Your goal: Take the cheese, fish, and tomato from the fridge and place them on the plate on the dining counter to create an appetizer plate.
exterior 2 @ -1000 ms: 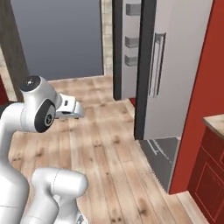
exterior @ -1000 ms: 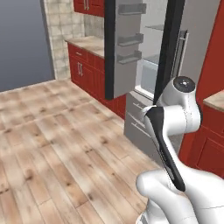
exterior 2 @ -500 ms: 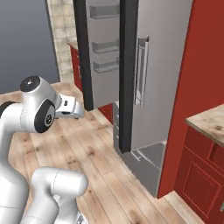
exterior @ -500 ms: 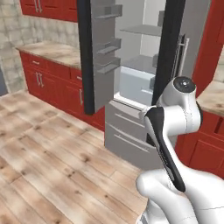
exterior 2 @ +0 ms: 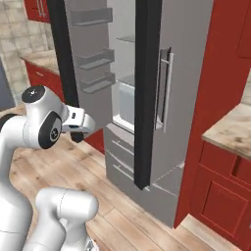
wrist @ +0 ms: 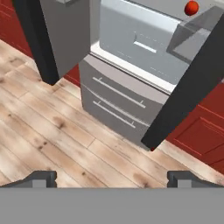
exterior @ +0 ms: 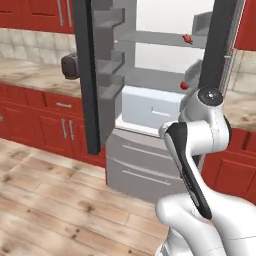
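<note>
Fridge (exterior: 150,100) stands w/ both dark doors swung out, prob. so the arm can reach straight onto the pale shelves; door bins on the left door look bare. Tomato (exterior: 184,85), round red ball, sits on the lower glass shelf near the right door edge, above the pale crisper drawer (exterior: 150,107); it also shows in the hand view (wrist: 191,8) at the top. A slimmer red piece on the upper shelf (exterior: 186,38) is prob. the fish, too small to be sure. Cheese: can't pick it out.

Hand (wrist: 112,178) is wide, nothing between the fingertips, and looks down at the wood floor (wrist: 52,131) and the steel freezer drawers (wrist: 118,105) — still well short of the shelves, so the arm needs to lift and push in before any grab. In the right base view the hand (exterior 2: 77,137) hangs just ahead of the arm's elbow, short of the left door.

Toaster-like dark appliance (exterior: 70,67) on the back bench (exterior: 35,75), left of the fridge. No brands, labels or writing readable anywhere.
</note>
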Controlling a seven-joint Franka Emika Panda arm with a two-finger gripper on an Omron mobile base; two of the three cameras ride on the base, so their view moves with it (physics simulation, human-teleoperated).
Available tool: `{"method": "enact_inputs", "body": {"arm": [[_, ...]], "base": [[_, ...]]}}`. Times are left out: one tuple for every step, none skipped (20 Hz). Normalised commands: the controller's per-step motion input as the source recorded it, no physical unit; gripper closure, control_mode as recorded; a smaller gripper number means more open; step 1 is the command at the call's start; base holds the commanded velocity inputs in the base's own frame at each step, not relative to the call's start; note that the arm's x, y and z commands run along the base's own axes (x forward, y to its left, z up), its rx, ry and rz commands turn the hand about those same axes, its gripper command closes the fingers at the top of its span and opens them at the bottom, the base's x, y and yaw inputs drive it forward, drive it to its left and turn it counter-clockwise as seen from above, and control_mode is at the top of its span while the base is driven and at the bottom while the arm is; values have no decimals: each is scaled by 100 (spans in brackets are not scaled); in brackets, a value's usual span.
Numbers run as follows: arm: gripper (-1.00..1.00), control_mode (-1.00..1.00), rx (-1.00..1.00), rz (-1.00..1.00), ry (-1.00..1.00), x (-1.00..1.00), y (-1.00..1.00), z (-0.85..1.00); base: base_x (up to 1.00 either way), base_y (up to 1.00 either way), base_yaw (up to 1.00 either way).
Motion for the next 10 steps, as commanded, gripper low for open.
{"method": "enact_inputs", "body": {"arm": [[-100, 100, 0, 0, 0, 0, 0, 0], [-100, 100, 0, 0, 0, 0, 0, 0], [-100, 100, 0, 0, 0, 0, 0, 0], [-100, 100, 0, 0, 0, 0, 0, 0], [-100, 100, 0, 0, 0, 0, 0, 0], [-100, 100, 0, 0, 0, 0, 0, 0], [-100, 100, 0, 0, 0, 0, 0, 0], [-100, 100, 0, 0, 0, 0, 0, 0], [-100, 100, 0, 0, 0, 0, 0, 0], [-100, 100, 0, 0, 0, 0, 0, 0]], "base": [[41, 78, -50], [40, 76, -50], [39, 76, -50], [36, 71, -50], [29, 69, -49], [27, 69, -50], [24, 62, -50], [18, 56, -49], [13, 54, -49], [11, 52, -49]]}}
